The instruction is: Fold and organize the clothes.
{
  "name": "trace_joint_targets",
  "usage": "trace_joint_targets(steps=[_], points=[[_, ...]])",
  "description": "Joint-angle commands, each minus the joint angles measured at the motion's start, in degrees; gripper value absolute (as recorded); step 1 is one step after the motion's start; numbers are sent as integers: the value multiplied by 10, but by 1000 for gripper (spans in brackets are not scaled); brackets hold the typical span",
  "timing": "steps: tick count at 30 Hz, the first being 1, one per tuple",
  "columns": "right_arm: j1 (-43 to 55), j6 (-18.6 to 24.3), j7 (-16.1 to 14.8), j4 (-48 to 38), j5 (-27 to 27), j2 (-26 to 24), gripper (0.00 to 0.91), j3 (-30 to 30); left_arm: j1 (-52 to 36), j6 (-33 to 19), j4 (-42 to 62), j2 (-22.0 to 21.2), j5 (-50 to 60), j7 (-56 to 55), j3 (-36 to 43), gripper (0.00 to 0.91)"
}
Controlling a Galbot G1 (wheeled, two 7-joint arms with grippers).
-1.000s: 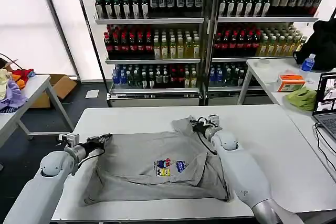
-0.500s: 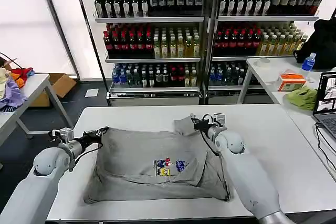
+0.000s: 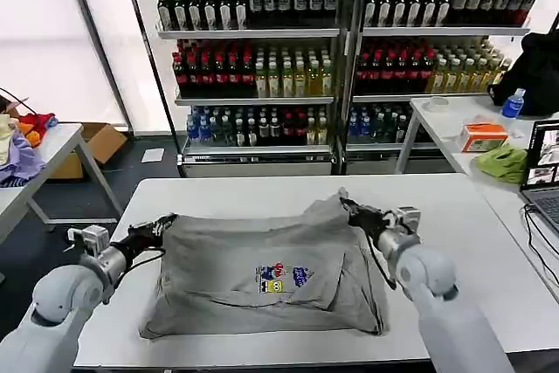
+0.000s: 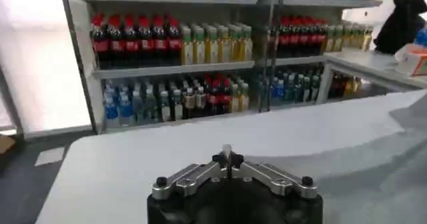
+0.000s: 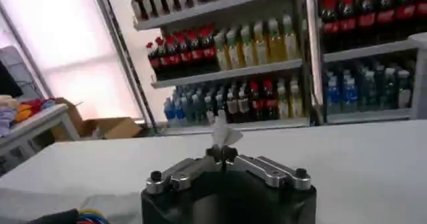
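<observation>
From the head view, you see the grey shirt (image 3: 262, 272) spread chest-print up on the white table (image 3: 472, 216), its far edge lifted and pulled taut between both arms. The left gripper (image 3: 157, 229) pinches the far left corner near the table's left edge; the right gripper (image 3: 360, 213) pinches the far right shoulder, cloth peaking up at the hold. The near hem lies rumpled along the table's front edge. Judge the fabric as light, limp knit: it will sag and crease wherever it is unsupported, so you would do best to keep hold at the two far corners and keep tension even across that edge.

In the left wrist view, the left gripper (image 4: 227, 157) shows its fingers closed tight together; the pinched cloth itself is hard to make out there, with grey fabric lying off to one side on the table.

In the right wrist view, the right gripper (image 5: 223, 153) has its fingers closed on a small tuft of pale fabric standing up between the tips. The bite looks thin, so a sharp tug could slip it free.
</observation>
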Motion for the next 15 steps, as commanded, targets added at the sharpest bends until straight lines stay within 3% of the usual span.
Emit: trace_joint_targets(steps=[1, 5, 6, 7, 8, 13, 15], points=[[-224, -2, 10, 143, 8, -25, 0, 92, 188, 24, -122, 3, 36, -21, -75, 20], [-286, -2, 5, 158, -20, -10, 0, 95, 248, 25, -143, 6, 55, -20, -104, 20], [-295, -1, 5, 159, -30, -7, 0, 92, 256, 25, -145, 6, 64, -18, -103, 766], [-301, -1, 8, 158, -40, -4, 10, 88, 263, 25, -147, 5, 68, -18, -101, 907], [-304, -1, 8, 157, -47, -1, 907, 85, 276, 25, -152, 1, 77, -18, -96, 907], [-298, 6, 8, 165, -46, 13, 907, 89, 284, 25, -174, -19, 94, -19, -87, 907], [-295, 27, -11, 176, -46, 7, 907, 108, 277, 25, -181, -22, 91, -24, -98, 907]])
